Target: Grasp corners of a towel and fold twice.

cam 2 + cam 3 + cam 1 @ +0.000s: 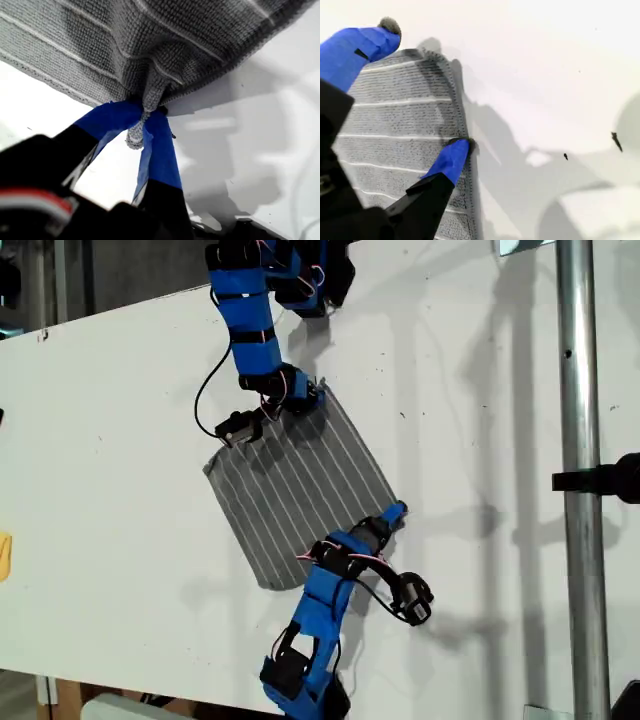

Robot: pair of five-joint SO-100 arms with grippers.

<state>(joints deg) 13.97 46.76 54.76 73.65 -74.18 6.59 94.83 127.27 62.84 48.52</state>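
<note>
On the white table [120, 390], the towel [290, 490] lay spread flat a little left of the exterior view's centre. It was a dark grey cloth with thin white stripes, set askew so that one corner pointed toward the top of the frame and another toward the right.

At that right-hand corner [149, 97], my first gripper [392, 515] came in from the bottom of the exterior view. The first wrist view showed my first gripper [145, 112] clenched on the cloth. Its two blue-taped tips were pressed together, with the fabric bunched into a small tuft between them and the hemmed tip poking out on the near side. Beyond the pinch the towel [165, 40] fanned out wide and hid most of the table behind it.

My second gripper [305, 398], reaching down from the top of the exterior view, sat at the towel's uppermost corner. The second wrist view showed my second gripper [422, 90] released. Its jaws were spread well apart over the striped towel [395, 120]. One blue tip was out by the far corner with a bit of grey fluff on it, and the other rested on the hemmed edge. Nothing was caught between them.

A metal pole [580, 440] ran down the right side of the exterior view, well apart from both arms.
</note>
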